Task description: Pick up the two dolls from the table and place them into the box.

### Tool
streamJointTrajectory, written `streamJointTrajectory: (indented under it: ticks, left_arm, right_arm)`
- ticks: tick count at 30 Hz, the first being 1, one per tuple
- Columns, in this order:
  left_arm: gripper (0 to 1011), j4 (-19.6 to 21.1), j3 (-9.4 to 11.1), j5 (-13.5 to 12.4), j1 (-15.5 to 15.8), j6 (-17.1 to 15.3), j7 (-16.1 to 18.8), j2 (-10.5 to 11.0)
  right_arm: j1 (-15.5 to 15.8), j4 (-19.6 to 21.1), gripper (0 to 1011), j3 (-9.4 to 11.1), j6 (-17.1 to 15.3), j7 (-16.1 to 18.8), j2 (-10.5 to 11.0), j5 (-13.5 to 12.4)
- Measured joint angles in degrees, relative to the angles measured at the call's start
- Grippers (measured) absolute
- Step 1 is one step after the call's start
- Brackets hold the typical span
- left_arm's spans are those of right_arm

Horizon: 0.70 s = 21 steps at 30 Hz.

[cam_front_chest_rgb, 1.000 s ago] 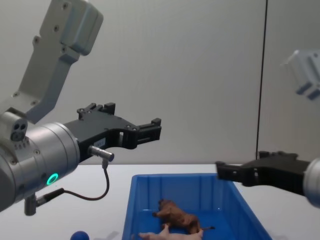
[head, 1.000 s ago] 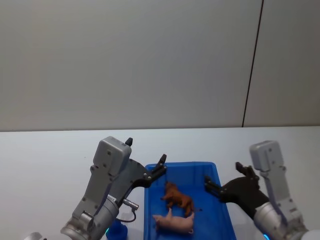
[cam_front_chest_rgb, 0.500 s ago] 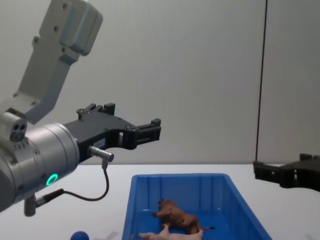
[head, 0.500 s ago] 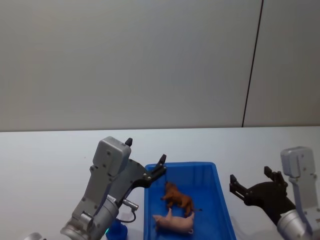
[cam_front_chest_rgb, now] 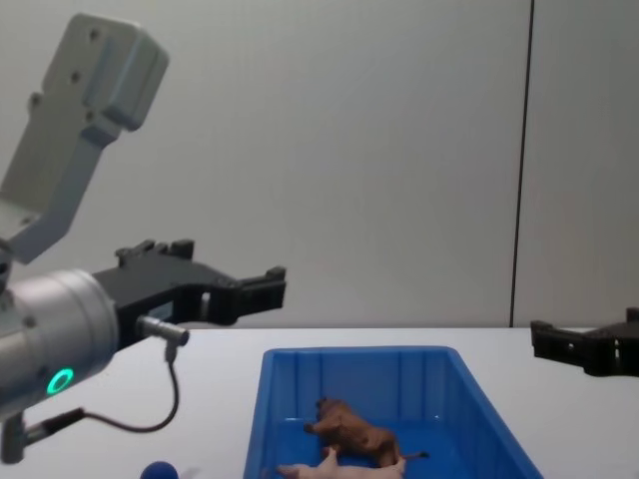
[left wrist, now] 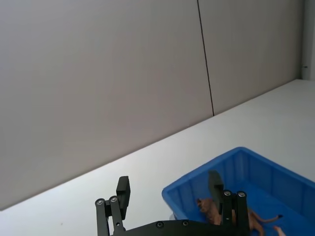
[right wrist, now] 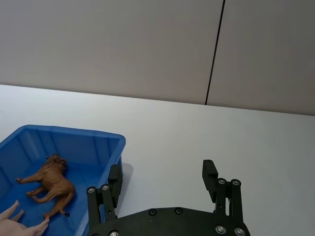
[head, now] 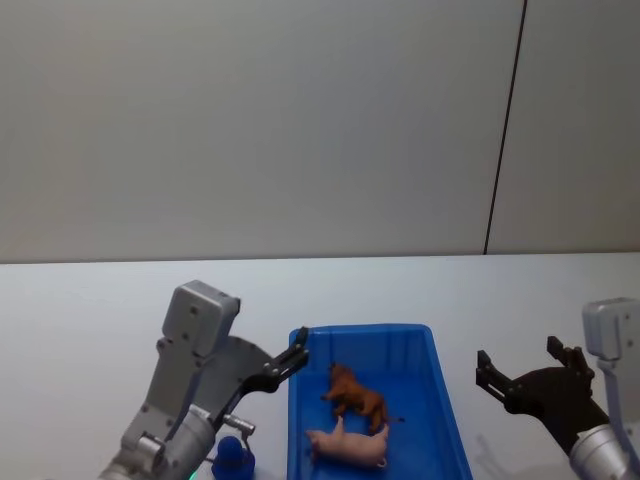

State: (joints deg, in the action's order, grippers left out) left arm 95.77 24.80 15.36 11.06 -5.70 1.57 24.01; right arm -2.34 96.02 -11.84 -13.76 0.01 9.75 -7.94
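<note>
Now brown lion [head: 357,397], long axis diagonal, and pink figure [head: 350,446] lie inside box [head: 365,328]. Left gripper [cam_front_chest_rgb: 272,286], open and empty, just left of box; right gripper [head: 516,362], open and empty, farther right.

The brown lion [head: 357,393] and pink figure [head: 352,446] lie just beside each other inside the blue box [head: 365,329].

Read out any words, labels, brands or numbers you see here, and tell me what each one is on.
None: there is no text to read. The box, brown doll, pink doll and table are unmarked; of the open left gripper and right gripper on either side of the box, the left has a small pale label, too blurred to read.
</note>
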Motion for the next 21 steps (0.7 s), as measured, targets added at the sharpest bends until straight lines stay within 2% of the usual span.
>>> streamJointTrajectory:
  ticks: [10, 21]
  left_arm:
    - [1001, 1.7, -1.4, 3.8, -2.8, -4.2, 1.5, 2.7]
    - [1001, 1.8, -2.4, 7.1, -4.6, -7.3, 1.8, 4.3]
  right_arm:
    - [0.4, 0.4, 1001, 0.2, 0.1, -0.5, 0.2, -0.3]
    - [0.6, 0.6, 1001, 0.3, 0.1, -0.7, 0.3, -0.4]
